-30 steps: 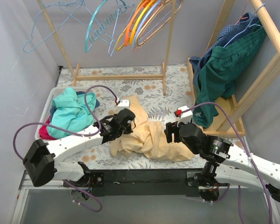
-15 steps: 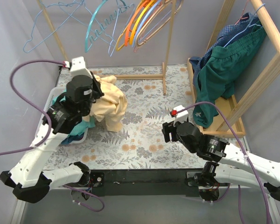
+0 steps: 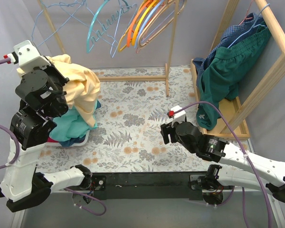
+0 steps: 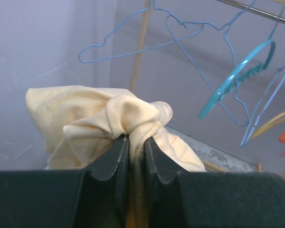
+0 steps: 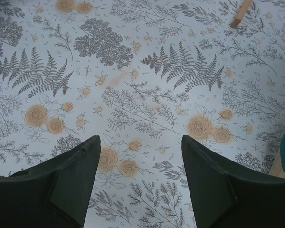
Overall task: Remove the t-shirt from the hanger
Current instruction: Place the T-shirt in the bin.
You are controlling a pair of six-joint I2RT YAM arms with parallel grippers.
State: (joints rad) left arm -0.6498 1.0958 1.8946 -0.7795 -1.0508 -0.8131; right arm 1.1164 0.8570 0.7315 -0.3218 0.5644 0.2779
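The pale yellow t-shirt [image 3: 80, 90] hangs bunched in the air at the far left, above the basket. My left gripper [image 3: 58, 67] is shut on a fold of it. In the left wrist view the cloth [image 4: 109, 118] bulges out above the closed left gripper [image 4: 136, 140]. No hanger shows in the t-shirt. Several empty hangers [image 3: 137, 23] hang on the back rail. My right gripper [image 3: 165, 133] is low over the floral cloth at centre right. In its wrist view the right gripper [image 5: 140, 138] stands open with nothing between its fingers.
A white basket [image 3: 84, 139] at the left holds a teal garment [image 3: 69, 127] and something pink. A wooden rack at the right carries green and blue clothes [image 3: 228, 66]. A blue wire hanger [image 4: 147, 42] and a teal hanger [image 4: 237, 76] hang close to the raised left gripper.
My left arm has lifted the t-shirt from the middle of the table up and to the left, over the basket. The right gripper drifted slightly left and stays open.
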